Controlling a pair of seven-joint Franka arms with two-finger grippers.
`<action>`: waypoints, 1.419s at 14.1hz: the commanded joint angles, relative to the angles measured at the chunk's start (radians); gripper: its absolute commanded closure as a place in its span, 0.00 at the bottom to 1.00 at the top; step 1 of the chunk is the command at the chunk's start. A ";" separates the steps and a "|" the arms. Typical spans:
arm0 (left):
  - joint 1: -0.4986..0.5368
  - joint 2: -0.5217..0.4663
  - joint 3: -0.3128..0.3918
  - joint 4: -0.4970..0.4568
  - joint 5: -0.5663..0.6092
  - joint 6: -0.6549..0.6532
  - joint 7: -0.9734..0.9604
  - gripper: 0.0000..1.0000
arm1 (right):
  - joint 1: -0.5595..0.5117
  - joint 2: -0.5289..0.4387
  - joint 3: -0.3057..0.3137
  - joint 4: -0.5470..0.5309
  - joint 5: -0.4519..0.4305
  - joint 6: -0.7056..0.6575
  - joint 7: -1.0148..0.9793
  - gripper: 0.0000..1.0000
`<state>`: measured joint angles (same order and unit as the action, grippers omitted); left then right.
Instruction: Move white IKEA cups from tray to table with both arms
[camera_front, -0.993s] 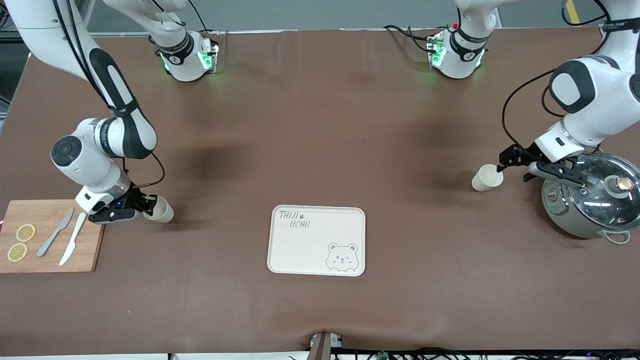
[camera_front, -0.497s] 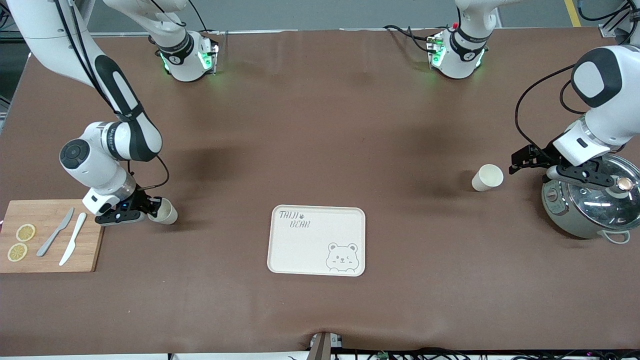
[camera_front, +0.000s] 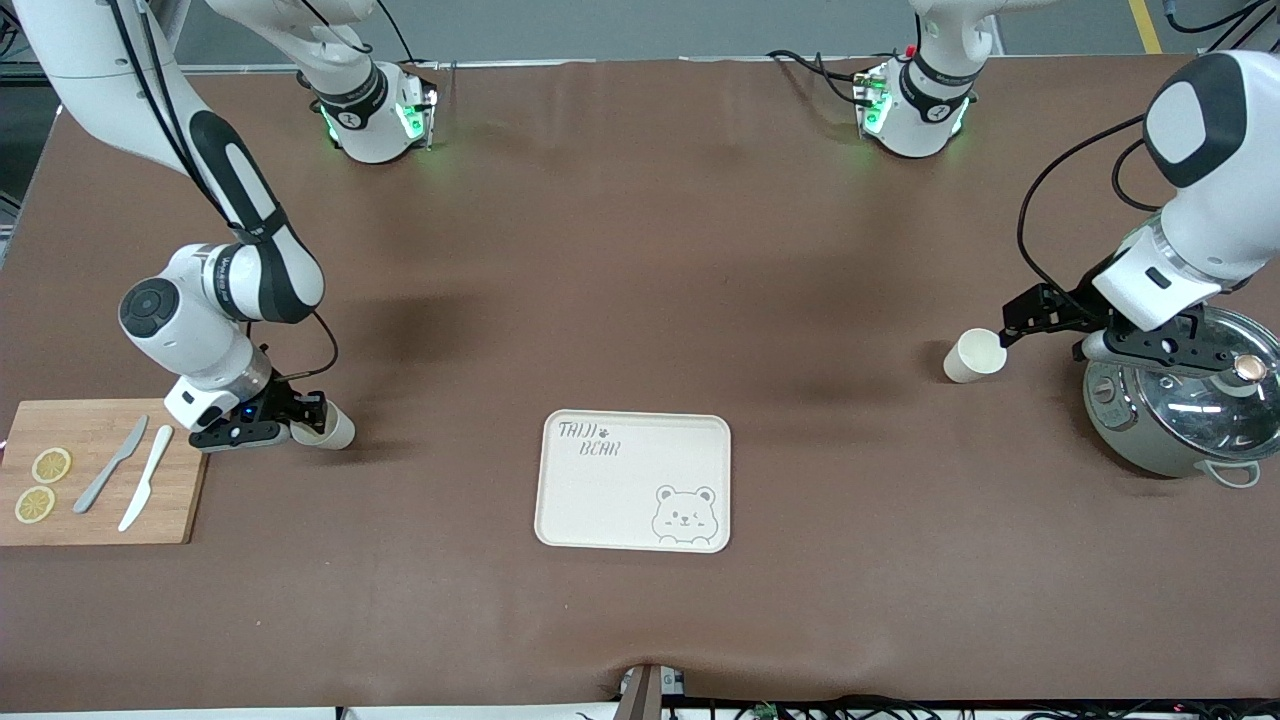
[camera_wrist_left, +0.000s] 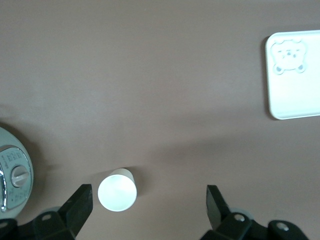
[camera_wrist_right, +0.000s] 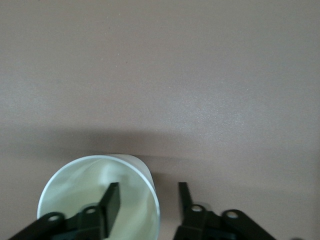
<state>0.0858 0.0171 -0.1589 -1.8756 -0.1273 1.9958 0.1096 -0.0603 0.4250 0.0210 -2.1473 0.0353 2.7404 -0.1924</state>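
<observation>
Two end effectors: right (camera_front: 300, 425) straddles cup (camera_front: 328, 428) rim; left (camera_front: 1018, 322) wide open.

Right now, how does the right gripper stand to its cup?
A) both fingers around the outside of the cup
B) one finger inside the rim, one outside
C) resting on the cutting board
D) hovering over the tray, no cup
B: in the right wrist view one finger of the right gripper dips inside the cup, the other sits outside its wall.
</observation>
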 joint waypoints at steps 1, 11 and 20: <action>-0.035 0.024 0.004 0.096 0.055 -0.080 -0.080 0.00 | -0.012 0.001 0.005 0.000 0.020 0.010 -0.035 0.00; -0.043 0.020 0.005 0.326 0.055 -0.302 -0.159 0.00 | -0.035 -0.201 0.002 0.154 0.052 -0.512 -0.056 0.00; -0.096 0.003 0.050 0.375 0.058 -0.399 -0.197 0.00 | -0.027 -0.492 0.003 0.374 0.026 -1.119 0.097 0.00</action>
<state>0.0222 0.0211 -0.1387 -1.5261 -0.0968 1.6299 -0.0651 -0.0827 -0.0475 0.0101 -1.8231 0.0766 1.6896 -0.1377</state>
